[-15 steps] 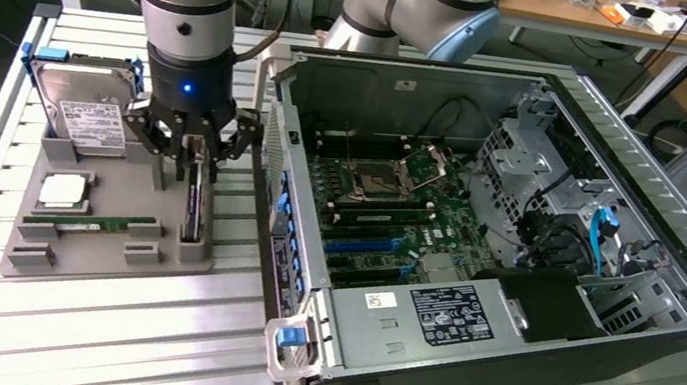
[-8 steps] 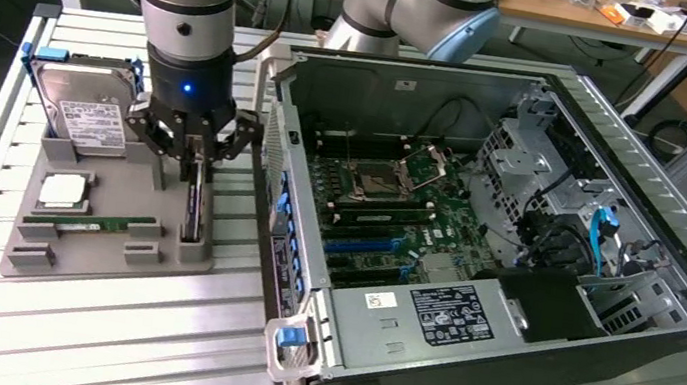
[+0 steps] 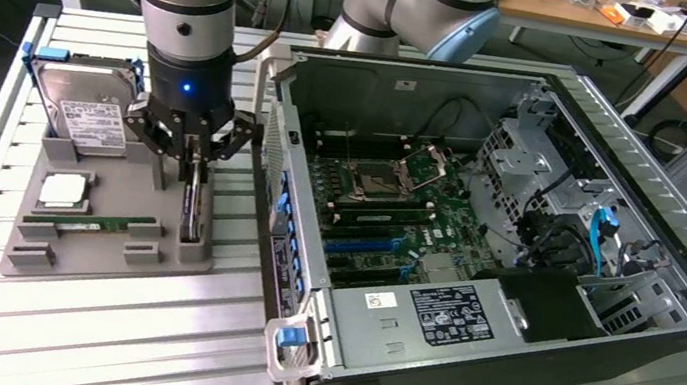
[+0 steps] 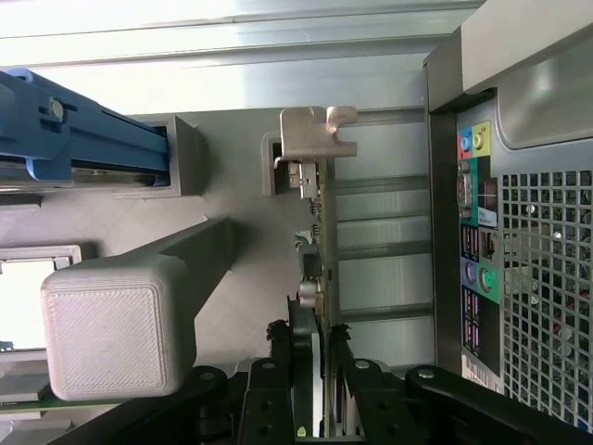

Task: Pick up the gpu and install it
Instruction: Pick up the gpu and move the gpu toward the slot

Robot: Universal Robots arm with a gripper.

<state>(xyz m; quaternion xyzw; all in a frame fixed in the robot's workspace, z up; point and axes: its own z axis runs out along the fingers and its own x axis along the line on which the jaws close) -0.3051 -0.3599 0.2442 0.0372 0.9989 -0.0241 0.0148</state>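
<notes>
Now claw (image 3: pixel 193 163) sits over the gpu (image 3: pixel 191 212) — upright in grey holder (image 3: pixel 105 258).

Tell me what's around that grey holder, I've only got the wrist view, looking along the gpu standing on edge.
Observer: A green memory stick stands on edge in the holder, on the exterior view's left of the gpu.
Operator: And the case?
Observer: The case lies open-side up, motherboard exposed.
Operator: Anything else?
Observer: A hard drive with a white label stands in the holder.
</notes>
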